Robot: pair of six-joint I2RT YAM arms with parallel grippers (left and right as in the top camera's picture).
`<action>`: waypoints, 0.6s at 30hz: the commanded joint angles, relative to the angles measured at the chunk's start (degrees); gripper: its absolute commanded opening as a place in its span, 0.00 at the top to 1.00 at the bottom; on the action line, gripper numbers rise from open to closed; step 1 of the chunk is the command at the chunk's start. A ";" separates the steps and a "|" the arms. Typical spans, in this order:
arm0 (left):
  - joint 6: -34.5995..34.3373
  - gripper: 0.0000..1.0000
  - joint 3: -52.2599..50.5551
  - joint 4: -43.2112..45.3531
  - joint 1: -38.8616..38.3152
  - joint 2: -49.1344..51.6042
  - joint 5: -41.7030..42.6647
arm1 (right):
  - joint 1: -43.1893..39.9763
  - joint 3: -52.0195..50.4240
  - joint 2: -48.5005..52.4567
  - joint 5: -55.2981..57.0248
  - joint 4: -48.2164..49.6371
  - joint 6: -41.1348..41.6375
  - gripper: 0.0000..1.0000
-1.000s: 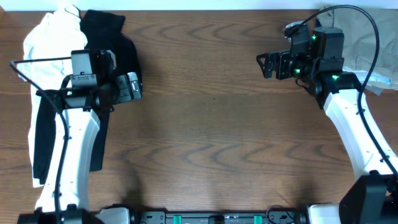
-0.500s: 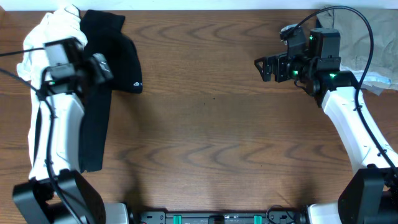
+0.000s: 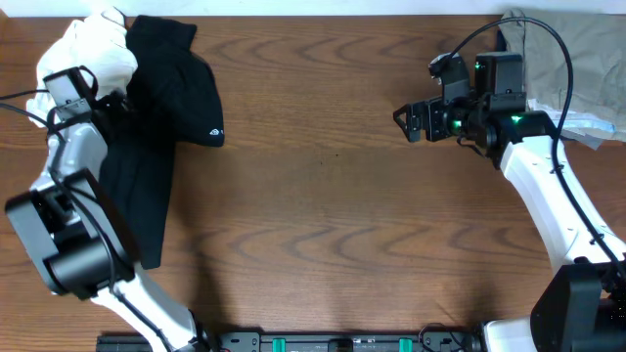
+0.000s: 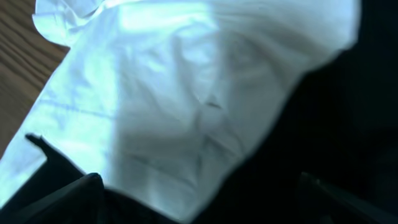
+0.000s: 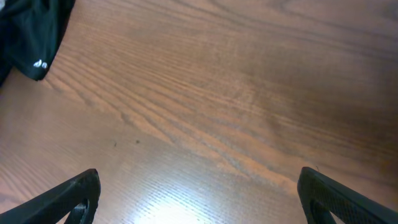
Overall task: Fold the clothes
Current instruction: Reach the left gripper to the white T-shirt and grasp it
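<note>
Left claw: your left gripper (image 4: 202,202) is spread wide, 1 of its fingers (image 4: 68,202) in each lower corner of the wrist view, nothing pinched.
Under left claw: the white shirt (image 4: 186,93), creased, fills most of that view. The black garment (image 4: 348,93) covers the right side and lower edge. You can't tell if the tips touch fabric.
Left arm: at the far left edge of the table (image 3: 323,196), reaching up over the 2 garments. Its claw is hard to pick out against the dark cloth from overhead.
Right claw: your right gripper (image 3: 403,122) is also spread apart and holds nothing. It points left, over bare wood.
Under right claw: only wood grain. The black garment's rounded end with a small white logo (image 5: 40,63) shows in the top-left corner of the wrist view, well apart from the tips.
White shirt: bunched in the top-left corner of the table, touching the black garment's left side.
Black garment: long, lying from the top edge down the left side, its logo end toward the table's middle.
Far right: a pale cloth (image 3: 577,59) in the top-right corner, behind the right arm.
</note>
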 commanded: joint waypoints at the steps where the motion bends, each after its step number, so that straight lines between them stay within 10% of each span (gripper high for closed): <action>1: -0.26 0.01 4.39 0.59 1.81 1.99 -0.68 | 0.98 1.14 0.35 0.57 -0.50 -0.90 0.01; 8: 0.39 0.21 5.27 1.92 1.81 3.65 -0.59 | 2.05 1.14 0.35 1.99 0.11 -0.90 0.01; 18: 1.49 0.22 5.27 3.85 1.25 5.25 -0.72 | 2.27 1.14 0.35 1.97 1.20 -0.63 0.01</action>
